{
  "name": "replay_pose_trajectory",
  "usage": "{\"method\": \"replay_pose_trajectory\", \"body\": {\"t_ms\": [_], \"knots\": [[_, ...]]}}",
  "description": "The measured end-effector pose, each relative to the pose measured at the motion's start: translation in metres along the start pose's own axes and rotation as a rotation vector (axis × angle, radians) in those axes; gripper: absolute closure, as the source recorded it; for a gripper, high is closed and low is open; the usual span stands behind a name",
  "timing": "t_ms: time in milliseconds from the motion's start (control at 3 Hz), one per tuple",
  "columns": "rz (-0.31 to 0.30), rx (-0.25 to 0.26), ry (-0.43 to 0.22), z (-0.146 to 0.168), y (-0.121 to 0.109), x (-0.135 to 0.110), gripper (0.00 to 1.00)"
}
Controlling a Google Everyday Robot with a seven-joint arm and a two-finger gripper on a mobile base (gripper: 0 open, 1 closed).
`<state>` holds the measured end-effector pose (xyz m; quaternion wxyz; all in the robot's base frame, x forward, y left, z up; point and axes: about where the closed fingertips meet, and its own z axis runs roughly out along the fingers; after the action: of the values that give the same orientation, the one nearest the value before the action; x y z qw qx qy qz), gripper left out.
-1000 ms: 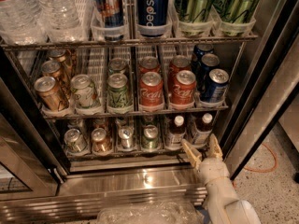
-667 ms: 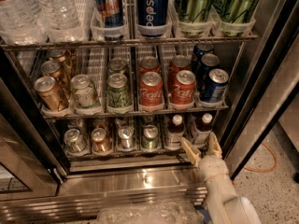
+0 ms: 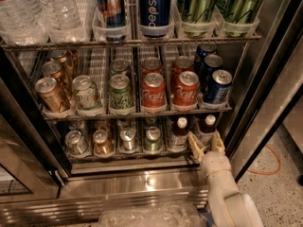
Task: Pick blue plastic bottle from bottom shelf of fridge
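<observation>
The pick is only at the approach: the gripper (image 3: 207,144) hangs at the front right corner of the bottom shelf (image 3: 118,156) of the fridge (image 3: 132,186), fingers spread and empty. They frame the blue plastic bottle (image 3: 207,126), which stands upright in the rightmost lane at that corner, so closing and drawing it out are left. Readable writing — "pepsi" on a blue can (image 3: 154,8) on the top rack, Coca-Cola script on the red cans (image 3: 154,92) on the middle rack.
</observation>
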<state>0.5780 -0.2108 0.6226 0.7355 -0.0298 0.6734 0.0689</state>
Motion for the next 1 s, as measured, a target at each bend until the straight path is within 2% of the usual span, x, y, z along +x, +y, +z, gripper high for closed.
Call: {"method": "replay_pose_trajectory", "body": {"t_ms": [333,667,1000], "knots": [[0.014,0.027,0.002,0.0085,-0.0064,0.0027,0.30],[0.015,0.024,0.006,0.0123,-0.0047,0.0050,0.31],[0.016,0.023,0.007,0.0180,-0.0023,0.0067,0.24]]}}
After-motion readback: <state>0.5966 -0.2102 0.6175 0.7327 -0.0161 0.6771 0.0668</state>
